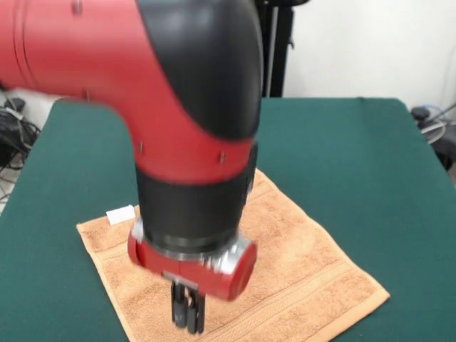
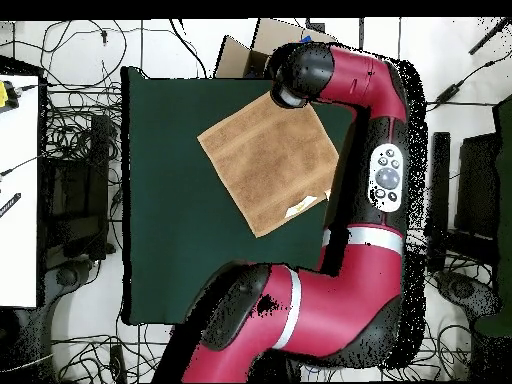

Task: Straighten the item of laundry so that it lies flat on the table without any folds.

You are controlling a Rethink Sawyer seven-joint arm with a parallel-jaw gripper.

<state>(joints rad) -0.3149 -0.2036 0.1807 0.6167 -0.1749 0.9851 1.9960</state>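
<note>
The orange-tan towel [image 1: 299,263] lies spread out like a diamond on the dark green table [image 1: 356,157]; its border bands show no visible fold. Its white label [image 1: 120,214] sticks out at the left corner. My gripper [image 1: 187,312] hangs from the red wrist over the towel's near-left edge, its black fingers close together and their tips well above the cloth. In the overhead view the towel [image 2: 265,160] lies flat on the table [image 2: 170,220], the label [image 2: 300,207] at its lower right edge. The arm's wrist covers the towel's top corner there and hides the gripper.
The big red arm [image 1: 142,71] fills the upper left of the front view and hides part of the towel. A cardboard box [image 2: 235,55] stands past the table's top edge. Cables lie on the floor all round, and a white desk [image 2: 20,200] stands at the left.
</note>
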